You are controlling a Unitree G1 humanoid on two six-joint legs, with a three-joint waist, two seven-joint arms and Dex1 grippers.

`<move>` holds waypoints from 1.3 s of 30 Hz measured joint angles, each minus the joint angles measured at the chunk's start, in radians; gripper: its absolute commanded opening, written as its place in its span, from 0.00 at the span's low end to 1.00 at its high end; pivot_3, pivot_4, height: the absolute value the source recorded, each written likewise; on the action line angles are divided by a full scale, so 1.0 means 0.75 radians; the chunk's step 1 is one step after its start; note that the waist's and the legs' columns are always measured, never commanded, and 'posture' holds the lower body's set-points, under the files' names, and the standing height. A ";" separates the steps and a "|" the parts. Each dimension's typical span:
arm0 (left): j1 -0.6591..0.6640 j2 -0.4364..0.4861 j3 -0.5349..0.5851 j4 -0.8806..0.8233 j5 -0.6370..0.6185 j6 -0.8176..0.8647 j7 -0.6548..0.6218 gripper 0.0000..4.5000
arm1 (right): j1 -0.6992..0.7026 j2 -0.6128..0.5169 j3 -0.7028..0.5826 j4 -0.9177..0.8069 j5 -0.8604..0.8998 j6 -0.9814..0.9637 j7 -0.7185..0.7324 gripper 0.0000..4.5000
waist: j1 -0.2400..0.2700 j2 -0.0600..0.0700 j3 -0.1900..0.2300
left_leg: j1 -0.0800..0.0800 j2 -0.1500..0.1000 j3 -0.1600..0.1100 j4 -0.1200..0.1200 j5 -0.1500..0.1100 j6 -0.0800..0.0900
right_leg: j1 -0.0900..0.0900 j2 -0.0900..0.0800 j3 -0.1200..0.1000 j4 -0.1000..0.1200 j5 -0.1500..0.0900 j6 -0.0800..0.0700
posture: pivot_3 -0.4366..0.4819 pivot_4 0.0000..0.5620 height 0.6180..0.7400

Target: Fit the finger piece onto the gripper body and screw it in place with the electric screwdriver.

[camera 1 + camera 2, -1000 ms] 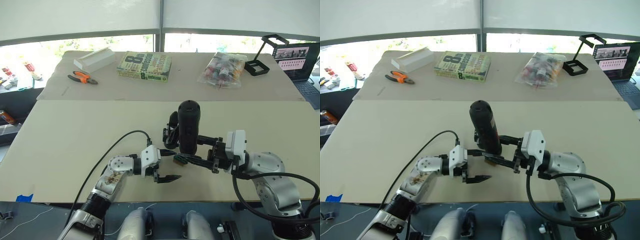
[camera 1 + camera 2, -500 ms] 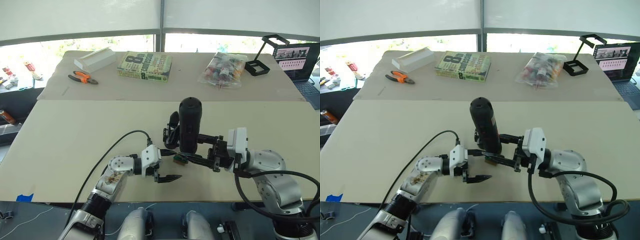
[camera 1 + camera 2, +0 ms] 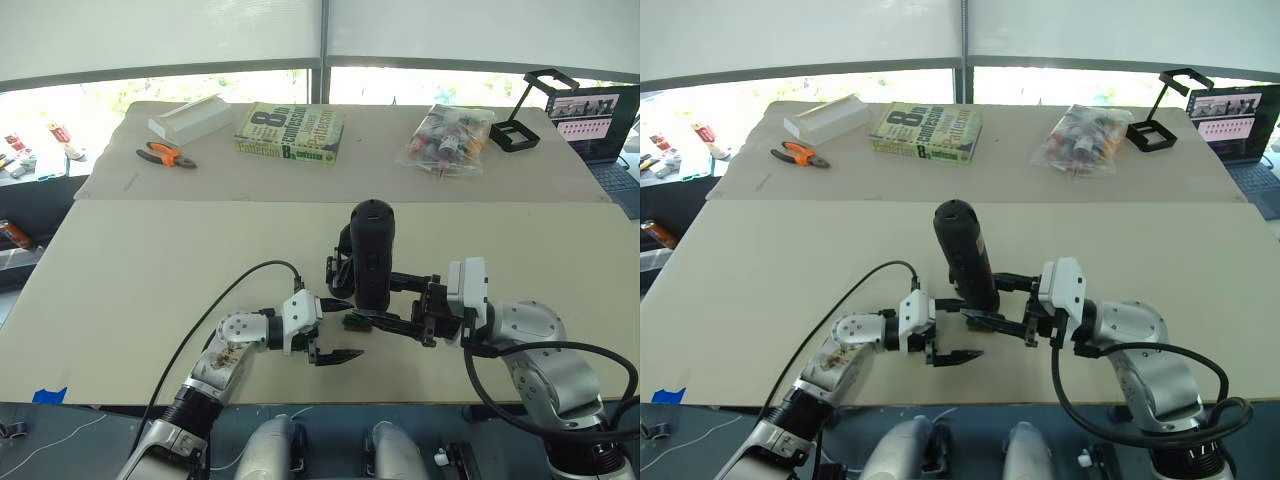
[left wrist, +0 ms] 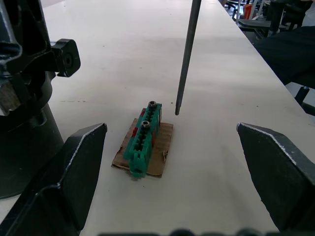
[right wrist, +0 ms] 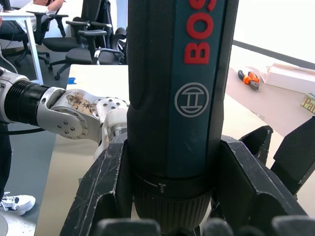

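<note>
Left wrist view: electric screwdriver [image 4: 188, 54] bit tip just beside green block [image 4: 143, 141]; left gripper [image 4: 172, 184] fingers apart; right gripper [image 3: 390, 305] clamps the screwdriver.

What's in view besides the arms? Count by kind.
Tools: 2 (electric screwdriver, pliers)
Assembly parts: 2 (gripper body, green block)
Book: 1
White box: 1
Plastic bag: 1
Laptop: 1
Black stand: 1
Total: 9
</note>
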 measured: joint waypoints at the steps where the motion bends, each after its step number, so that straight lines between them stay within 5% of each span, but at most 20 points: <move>1: 0.000 0.000 0.000 0.000 0.000 0.000 0.000 1.00 | 0.000 0.000 0.000 0.000 0.000 0.001 -0.002 0.42 | 0.000 0.000 0.000 | 0.000 0.000 0.000 0.000 0.000 0.000 | 0.000 0.000 0.000 0.000 0.000 0.000 | 0.48 0.27 1.00; 12: -0.001 0.001 0.044 0.024 -0.048 0.008 0.006 1.00 | -0.031 0.000 -0.059 -0.064 0.157 0.105 -0.097 0.42 | -0.008 0.000 0.000 | 0.000 0.001 -0.001 0.000 0.000 0.000 | -0.001 0.000 0.000 0.000 0.000 -0.001 | 0.48 0.27 1.00; 39: -0.018 -0.003 0.048 0.036 -0.022 0.011 -0.002 1.00 | -0.042 0.032 -0.051 -0.001 0.084 0.057 -0.118 0.42 | -0.005 0.000 0.000 | 0.000 0.000 0.000 0.000 0.000 0.000 | 0.000 0.000 0.000 0.000 0.001 0.000 | 0.48 0.27 1.00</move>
